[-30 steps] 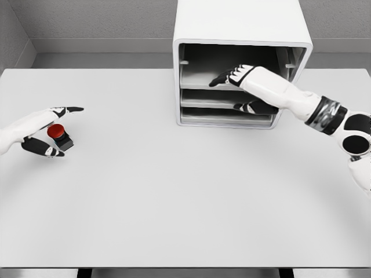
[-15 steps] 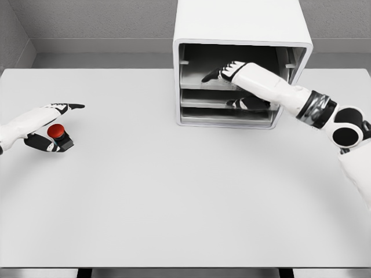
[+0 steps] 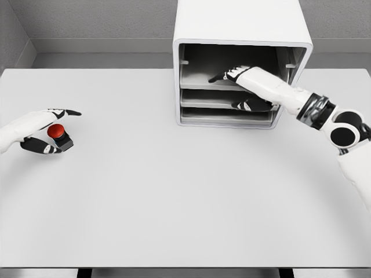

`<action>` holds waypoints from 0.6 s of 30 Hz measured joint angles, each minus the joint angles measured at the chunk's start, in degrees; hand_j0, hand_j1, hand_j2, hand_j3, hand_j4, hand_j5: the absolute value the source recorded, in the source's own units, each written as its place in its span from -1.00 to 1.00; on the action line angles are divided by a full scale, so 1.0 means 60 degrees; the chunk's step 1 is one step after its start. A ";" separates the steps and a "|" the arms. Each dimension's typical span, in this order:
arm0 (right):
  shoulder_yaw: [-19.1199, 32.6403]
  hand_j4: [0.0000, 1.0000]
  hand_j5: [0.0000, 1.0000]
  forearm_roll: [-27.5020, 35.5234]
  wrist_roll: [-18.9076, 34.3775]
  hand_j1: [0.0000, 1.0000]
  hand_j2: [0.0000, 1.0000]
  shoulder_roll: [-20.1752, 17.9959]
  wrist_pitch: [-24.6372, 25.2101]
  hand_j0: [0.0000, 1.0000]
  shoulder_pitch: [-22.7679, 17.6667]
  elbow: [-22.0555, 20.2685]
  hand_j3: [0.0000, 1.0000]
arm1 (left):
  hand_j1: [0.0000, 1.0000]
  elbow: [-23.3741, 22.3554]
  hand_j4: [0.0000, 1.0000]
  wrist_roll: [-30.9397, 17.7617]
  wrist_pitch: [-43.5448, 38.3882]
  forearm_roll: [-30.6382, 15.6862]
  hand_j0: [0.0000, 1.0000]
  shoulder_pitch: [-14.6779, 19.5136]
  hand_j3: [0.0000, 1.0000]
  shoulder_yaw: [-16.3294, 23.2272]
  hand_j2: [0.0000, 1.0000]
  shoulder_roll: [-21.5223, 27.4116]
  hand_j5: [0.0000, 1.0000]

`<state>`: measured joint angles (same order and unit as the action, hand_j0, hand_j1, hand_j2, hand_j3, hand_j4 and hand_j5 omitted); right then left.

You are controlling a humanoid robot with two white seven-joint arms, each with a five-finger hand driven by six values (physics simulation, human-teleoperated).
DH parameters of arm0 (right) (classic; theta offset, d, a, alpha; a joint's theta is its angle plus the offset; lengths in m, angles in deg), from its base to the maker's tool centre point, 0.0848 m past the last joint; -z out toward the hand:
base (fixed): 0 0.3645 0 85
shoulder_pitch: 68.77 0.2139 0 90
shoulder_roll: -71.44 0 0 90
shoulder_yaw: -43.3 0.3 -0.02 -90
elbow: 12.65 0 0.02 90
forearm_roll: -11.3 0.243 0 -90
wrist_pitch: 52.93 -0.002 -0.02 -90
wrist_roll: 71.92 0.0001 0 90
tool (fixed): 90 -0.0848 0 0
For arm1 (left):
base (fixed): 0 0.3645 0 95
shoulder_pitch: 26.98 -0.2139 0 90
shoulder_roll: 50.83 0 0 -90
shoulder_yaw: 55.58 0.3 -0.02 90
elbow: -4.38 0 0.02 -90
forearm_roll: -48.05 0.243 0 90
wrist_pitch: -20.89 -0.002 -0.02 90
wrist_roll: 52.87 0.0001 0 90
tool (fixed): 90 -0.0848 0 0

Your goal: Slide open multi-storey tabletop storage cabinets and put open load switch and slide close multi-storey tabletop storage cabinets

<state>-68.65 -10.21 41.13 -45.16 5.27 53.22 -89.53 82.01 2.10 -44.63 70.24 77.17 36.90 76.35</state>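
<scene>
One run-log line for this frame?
left hand: open around load switch | right hand: on cabinet top tray, open

Right hand [image 3: 243, 87] hides cabinet [image 3: 240, 26] tray fronts; left forearm cut off.

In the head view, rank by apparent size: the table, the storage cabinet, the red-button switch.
1. Table, filling most of the frame.
2. Storage cabinet, standing farther back, so it may look smaller than it is.
3. Red-button switch, by far the smallest, between the left hand's fingers.
</scene>
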 measured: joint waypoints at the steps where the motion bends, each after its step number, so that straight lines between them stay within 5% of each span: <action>1: -0.0051 0.62 0.62 -0.0035 0.0000 0.62 0.62 -0.0001 0.0004 0.62 0.0000 -0.0002 0.62 | 0.75 -0.0006 0.75 0.0000 -0.0002 0.0006 0.75 0.0000 0.75 0.0000 0.75 0.0006 0.75; 18: -0.0155 0.67 0.67 -0.0024 -0.0046 0.67 0.67 -0.0122 0.0076 0.67 -0.0278 -0.0255 0.67 | 0.75 -0.0116 0.75 0.0000 -0.0006 0.0027 0.75 0.0044 0.75 -0.0047 0.75 0.0022 0.75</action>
<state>-69.58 -10.35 40.86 -45.89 5.73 51.55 -91.06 81.31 2.11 -44.67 70.41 77.43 36.62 76.48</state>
